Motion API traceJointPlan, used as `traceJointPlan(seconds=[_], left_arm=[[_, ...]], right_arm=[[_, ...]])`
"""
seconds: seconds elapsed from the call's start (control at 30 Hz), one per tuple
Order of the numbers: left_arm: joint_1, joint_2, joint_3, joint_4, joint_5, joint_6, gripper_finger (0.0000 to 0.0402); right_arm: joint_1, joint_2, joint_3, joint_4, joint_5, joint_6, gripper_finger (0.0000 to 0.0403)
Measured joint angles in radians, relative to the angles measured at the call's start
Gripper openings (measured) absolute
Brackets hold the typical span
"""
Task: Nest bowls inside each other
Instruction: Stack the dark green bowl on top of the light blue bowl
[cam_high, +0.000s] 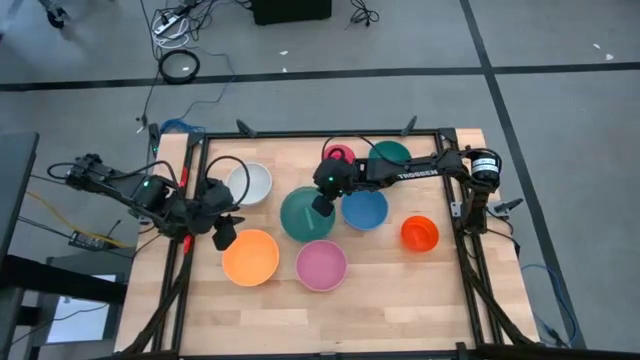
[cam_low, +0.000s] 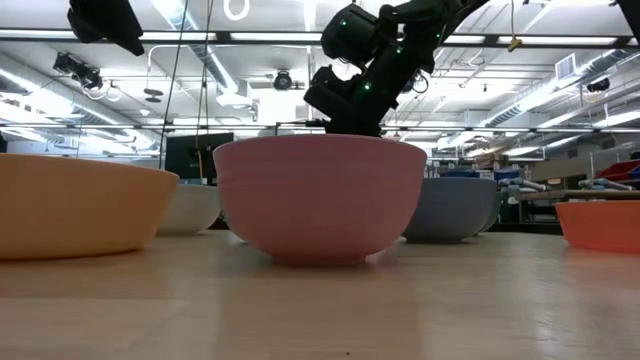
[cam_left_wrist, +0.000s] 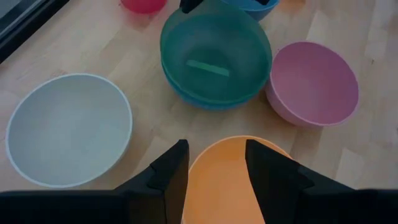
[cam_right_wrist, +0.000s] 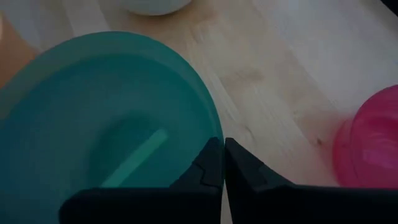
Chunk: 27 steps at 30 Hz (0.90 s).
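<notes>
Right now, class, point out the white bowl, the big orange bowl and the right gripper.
white bowl (cam_high: 250, 183), high view, inside bottom.
big orange bowl (cam_high: 250, 257), high view, inside bottom.
right gripper (cam_right_wrist: 222, 163), right wrist view, between its shut fingertips.

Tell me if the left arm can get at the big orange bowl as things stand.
Probably yes. The left claw hangs open right over the near rim of the orange bowl, with nothing between them. The right claw is shut at the green bowl, out of the way.

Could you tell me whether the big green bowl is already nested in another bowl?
Nested: the green bowl sits inside a blue bowl, whose rim shows beneath it.
</notes>
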Motion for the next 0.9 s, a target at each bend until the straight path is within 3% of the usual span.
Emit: traceJointPlan(seconds=[0.57,0.9], left_arm=[[0.000,0.000,0.000,0.027,0.000,0.000,0.0168],[-0.024,0.041,0.000,-0.032,0.000,-0.031,0.0168]], right_arm=[[-0.002,0.000,-0.002,0.007,-0.020,-0.015,0.0006],[0.035,-0.007,-0.002,0.024,-0.080,-0.017,0.0111]])
